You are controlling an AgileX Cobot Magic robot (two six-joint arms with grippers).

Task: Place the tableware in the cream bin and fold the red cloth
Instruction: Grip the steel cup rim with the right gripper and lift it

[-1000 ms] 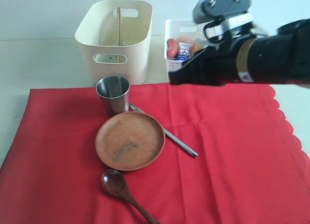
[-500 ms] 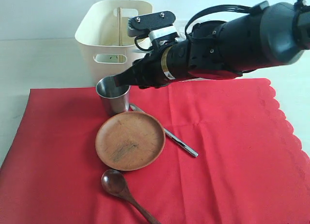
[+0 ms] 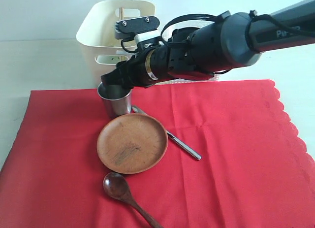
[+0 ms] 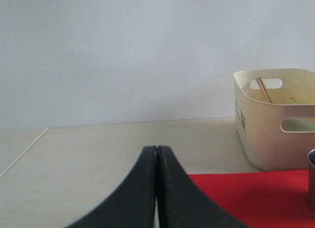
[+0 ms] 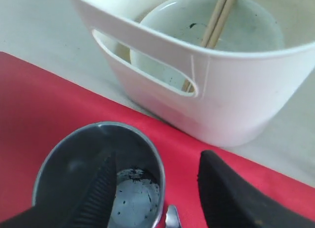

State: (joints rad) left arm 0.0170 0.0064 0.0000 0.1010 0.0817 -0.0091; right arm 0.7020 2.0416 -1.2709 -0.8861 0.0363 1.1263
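Fingers [image 5: 96, 193] of the right gripper [image 5: 158, 161] are standing wide apart astride the cup [image 3: 117, 104] rim, one inside, one outside, clamping nothing, the arm [image 3: 221, 41] slanting down across the middle, the cup standing on the cloth [image 3: 231, 139] before the bin [image 3: 92, 43], the left gripper [image 4: 156, 156] sitting closed, empty.

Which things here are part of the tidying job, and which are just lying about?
Job: cup, plate, knife, spoon, cloth, bin; bowl and chopsticks, already in the bin.
Lying about: the white basket of food behind the right arm, the table and the shut left claw.
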